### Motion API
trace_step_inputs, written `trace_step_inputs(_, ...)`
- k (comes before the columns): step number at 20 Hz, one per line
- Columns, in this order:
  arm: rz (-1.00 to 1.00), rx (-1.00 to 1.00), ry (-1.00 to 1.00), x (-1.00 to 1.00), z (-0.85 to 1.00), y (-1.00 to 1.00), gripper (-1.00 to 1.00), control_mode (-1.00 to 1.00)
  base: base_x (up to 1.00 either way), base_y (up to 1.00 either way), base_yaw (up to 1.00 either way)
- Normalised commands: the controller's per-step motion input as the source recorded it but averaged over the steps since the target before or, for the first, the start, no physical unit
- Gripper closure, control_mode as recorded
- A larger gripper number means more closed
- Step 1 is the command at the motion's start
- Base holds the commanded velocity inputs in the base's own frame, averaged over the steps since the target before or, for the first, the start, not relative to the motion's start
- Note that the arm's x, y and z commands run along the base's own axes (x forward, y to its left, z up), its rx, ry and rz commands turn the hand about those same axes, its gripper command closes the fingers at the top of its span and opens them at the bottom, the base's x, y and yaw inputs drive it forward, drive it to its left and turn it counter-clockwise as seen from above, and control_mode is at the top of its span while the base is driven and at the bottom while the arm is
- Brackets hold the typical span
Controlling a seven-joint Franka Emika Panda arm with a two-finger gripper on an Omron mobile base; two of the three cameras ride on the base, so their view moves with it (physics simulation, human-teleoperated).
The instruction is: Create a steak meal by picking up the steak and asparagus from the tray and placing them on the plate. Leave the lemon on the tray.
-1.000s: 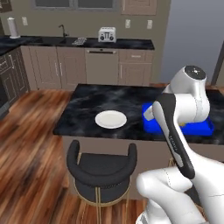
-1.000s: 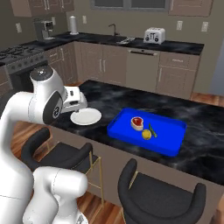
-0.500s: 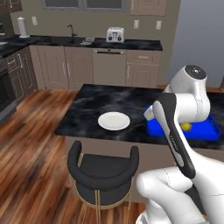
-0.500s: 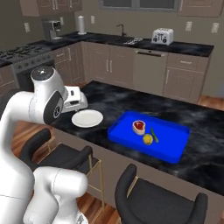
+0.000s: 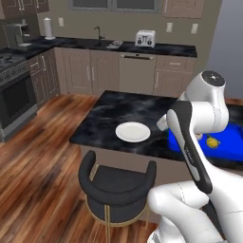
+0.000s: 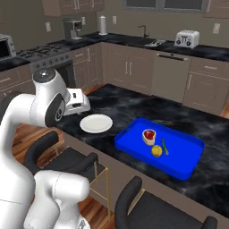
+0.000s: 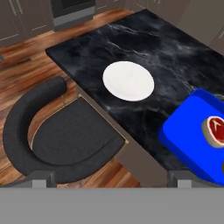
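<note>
Steak (image 6: 149,135) sits flat on blue tray (image 6: 134,143), w/ lemon (image 6: 156,151) just beside it on the near side and asparagus (image 6: 164,146) next to both, its long axis running roughly near-to-far across tray. Tray lies on dark marble counter (image 6: 120,105); white plate (image 6: 95,123) is to its left, apart, bare. Gripper (image 6: 82,103) hangs above counter edge by plate, jaws wide, holding nothing. Black stool (image 5: 117,187) stands below the counter front.

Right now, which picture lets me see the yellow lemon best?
The right base view: the lemon sits whole on the tray, in front of the steak. The left base view shows it small beside the arm.
</note>
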Motion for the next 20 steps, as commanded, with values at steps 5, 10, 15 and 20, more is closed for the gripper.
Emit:
trace_step_inputs(5,0.00,0.00,0.00,0.00,0.00,0.00,-1.00,1.00,0.54,-0.50,0.26)
trace_step_inputs(10,0.00,0.00,0.00,0.00,0.00,0.00,-1.00,1.00,0.24,-0.30,0.18)
trace_step_inputs(15,0.04,0.00,0.00,0.12,0.00,-0.03,-1.00,-1.00,0.00,0.00,0.00)
trace_step_inputs(20,0.01,0.00,0.01,0.03,0.00,-0.08,-1.00,-1.00,0.00,0.00,0.00)
